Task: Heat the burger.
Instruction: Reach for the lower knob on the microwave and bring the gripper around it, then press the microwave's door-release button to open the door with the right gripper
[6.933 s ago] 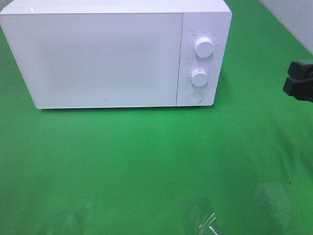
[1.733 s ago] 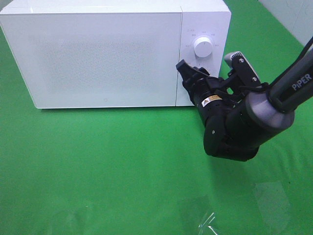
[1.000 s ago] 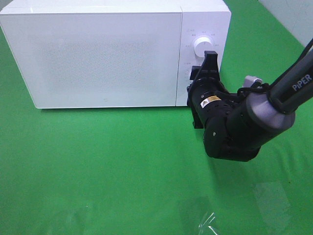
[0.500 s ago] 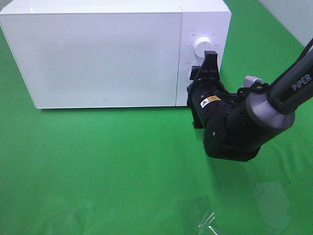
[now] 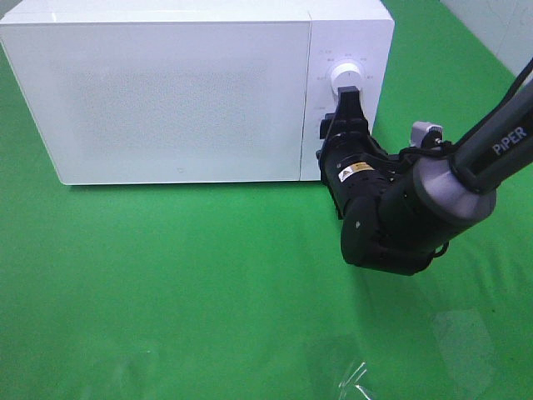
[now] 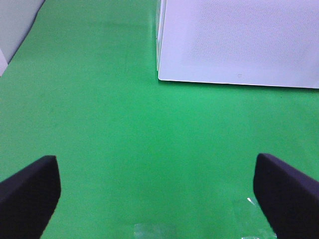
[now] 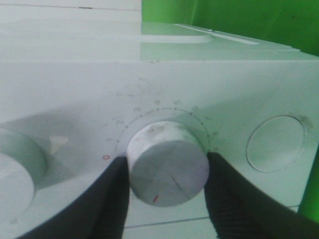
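The burger is out of view. The white microwave (image 5: 183, 100) stands at the back of the green cloth with its door closed. My right gripper (image 5: 344, 125) is pressed against its control panel, just below the upper knob (image 5: 346, 77), and hides the lower knob from above. In the right wrist view the lower knob (image 7: 167, 163) sits between my two black fingers (image 7: 107, 199), which touch its sides. The left gripper (image 6: 157, 199) hangs wide open over bare green cloth in front of the microwave (image 6: 239, 40), holding nothing.
A round white button (image 7: 275, 143) sits on the panel beside the gripped knob. Clear tape patches (image 5: 358, 379) lie on the cloth near the front edge. A pale wall (image 5: 500, 25) rises at the back right.
The right gripper came in from the right, turned its fingers upright over the lower knob and closed on it. In the last half second the wrist has twisted slightly.
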You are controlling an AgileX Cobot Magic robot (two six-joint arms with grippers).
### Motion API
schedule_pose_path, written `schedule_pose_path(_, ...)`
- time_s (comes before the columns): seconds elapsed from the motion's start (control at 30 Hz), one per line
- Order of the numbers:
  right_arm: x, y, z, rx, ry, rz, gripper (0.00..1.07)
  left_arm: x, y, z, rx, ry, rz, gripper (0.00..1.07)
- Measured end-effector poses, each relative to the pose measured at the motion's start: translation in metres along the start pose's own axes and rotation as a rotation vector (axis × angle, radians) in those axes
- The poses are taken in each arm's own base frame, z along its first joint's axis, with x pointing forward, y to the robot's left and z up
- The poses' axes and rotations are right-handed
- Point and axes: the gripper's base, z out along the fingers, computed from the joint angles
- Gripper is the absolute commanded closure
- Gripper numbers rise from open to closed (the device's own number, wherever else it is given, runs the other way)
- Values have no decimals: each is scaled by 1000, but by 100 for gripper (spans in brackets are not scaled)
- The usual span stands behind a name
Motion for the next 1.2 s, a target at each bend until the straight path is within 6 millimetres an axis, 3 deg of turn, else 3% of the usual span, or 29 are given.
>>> schedule_pose_path(0.27, 1, 0, 0, 9, -7, -77, 53, 0, 0, 0, 0, 0, 0, 9)
schedule_pose_path(0.53, 3, 6, -5, 3, 12, -153, 41, 0, 0, 0, 0, 0, 0, 9)
schedule_pose_path(0.77, -1, 38, -23, -91, 49, -301, 39, 0, 0, 0, 0, 0, 0, 9)
schedule_pose_path(1.2, 7, 56, -50, 69, 408, -755, 39, 0, 0, 0, 0, 0, 0, 9)
